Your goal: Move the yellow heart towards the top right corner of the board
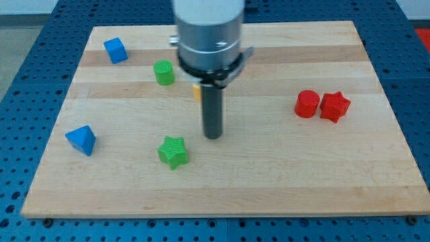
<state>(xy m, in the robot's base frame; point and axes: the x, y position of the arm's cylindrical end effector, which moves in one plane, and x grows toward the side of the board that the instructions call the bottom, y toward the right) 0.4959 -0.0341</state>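
Note:
Only a small yellow sliver of a block (196,92), likely the yellow heart, shows at the left edge of the rod, just above the middle of the board; its shape cannot be made out. The dark rod hangs from the arm's grey end at the view's top centre. My tip (213,136) rests on the board below the yellow block, a short way toward the view's bottom and slightly right of it. The green star (174,151) lies to the lower left of my tip.
A green cylinder (164,72) stands left of the yellow block. A blue cube (115,50) sits at the top left, a blue triangular block (82,140) at the left edge. A red cylinder (307,103) and red star (334,106) touch at the right. The wooden board (302,175) lies on a blue perforated table.

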